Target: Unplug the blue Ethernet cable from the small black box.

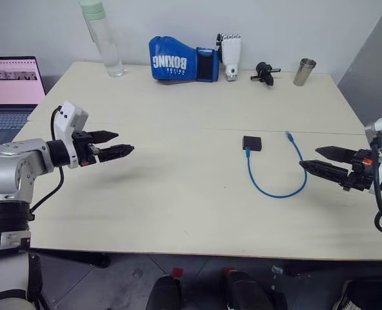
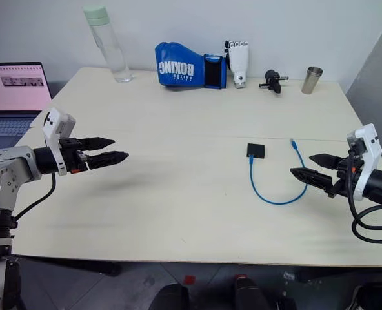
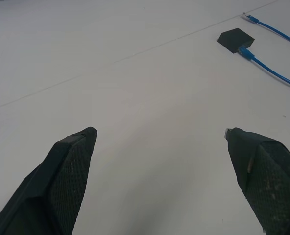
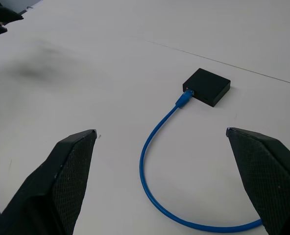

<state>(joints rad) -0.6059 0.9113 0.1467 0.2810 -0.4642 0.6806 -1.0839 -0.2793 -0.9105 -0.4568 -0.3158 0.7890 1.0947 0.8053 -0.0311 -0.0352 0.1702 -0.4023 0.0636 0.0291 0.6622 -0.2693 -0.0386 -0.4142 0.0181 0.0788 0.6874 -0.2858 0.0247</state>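
Observation:
The small black box (image 1: pixel 252 143) lies flat on the pale table (image 1: pixel 178 194), right of centre. The blue Ethernet cable (image 1: pixel 276 191) has one plug seated in the box's near side, loops toward me and ends in a free plug (image 1: pixel 289 135) to the right of the box. The box (image 4: pixel 207 86) and the cable (image 4: pixel 155 142) also lie ahead of my right fingers in the right wrist view. My right gripper (image 1: pixel 317 159) hovers open, just right of the loop, holding nothing. My left gripper (image 1: pixel 121 143) hangs open and empty over the table's left part, far from the box (image 3: pixel 235 39).
Along the far edge stand a clear bottle (image 1: pixel 102 37), a blue boxing glove (image 1: pixel 181 62), a white robotic hand (image 1: pixel 230 55), a black knobbed gadget (image 1: pixel 264 72) and a metal cup (image 1: pixel 304 72). A laptop (image 1: pixel 10 90) sits off the table's left side.

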